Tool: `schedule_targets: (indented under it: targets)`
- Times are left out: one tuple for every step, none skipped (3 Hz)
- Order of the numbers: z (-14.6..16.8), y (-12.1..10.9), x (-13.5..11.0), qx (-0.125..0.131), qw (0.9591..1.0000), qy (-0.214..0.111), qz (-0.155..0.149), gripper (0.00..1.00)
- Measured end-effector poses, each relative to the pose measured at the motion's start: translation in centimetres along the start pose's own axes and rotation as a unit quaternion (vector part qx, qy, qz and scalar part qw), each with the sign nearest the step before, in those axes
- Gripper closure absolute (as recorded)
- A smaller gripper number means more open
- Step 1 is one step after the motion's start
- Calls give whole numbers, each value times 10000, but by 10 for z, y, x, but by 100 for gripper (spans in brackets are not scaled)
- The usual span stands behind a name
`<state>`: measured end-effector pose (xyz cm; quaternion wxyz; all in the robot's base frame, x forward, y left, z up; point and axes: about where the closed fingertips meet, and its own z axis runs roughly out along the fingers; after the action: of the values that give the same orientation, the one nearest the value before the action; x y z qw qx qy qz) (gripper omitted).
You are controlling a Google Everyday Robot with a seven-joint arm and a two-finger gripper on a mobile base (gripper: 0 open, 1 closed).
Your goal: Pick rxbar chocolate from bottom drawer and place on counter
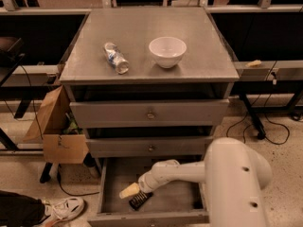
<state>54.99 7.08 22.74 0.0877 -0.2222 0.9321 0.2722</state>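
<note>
While the gripper (131, 193) hangs low inside the bottom drawer (176, 203), close to its front edge and left of the middle, the chocolate bar (140, 200) lies flat on the drawer floor just beside it, touching or nearly touching its tip. Whether the gripper is wide, narrow or closed on the bar cannot be told from this view. The bar looks to be resting on the floor rather than lifted.

The main risk, as I judge it, is a poor hold. The bar is thin and flat, so a closing grip could skid over the wrapper and push it toward the front left corner, where the walls would leave little room to get around it. A second risk comes on the way up: the front of the closed middle drawer (150, 147) stands over the back edge of the open drawer. The arm could knock it if it rises before drawing toward the front edge.

Inside the drawer there is good room to the right of the bar and toward the back. On the counter (142, 30), a bowl (167, 51) sits near the middle and a metal can (116, 57) lies toward the left edge. The back half and the right edge offer open room for setting the bar down.
</note>
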Motion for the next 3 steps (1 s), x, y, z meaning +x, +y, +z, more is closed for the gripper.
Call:
schedule_targets:
  targets:
    - [-10,4,-5,-216,9993,-278,-131,0]
    - [-10,4,-5,-215,9993,-279,-132,0]
    - [-6,7,-8,-261,9981,-177,-528,0]
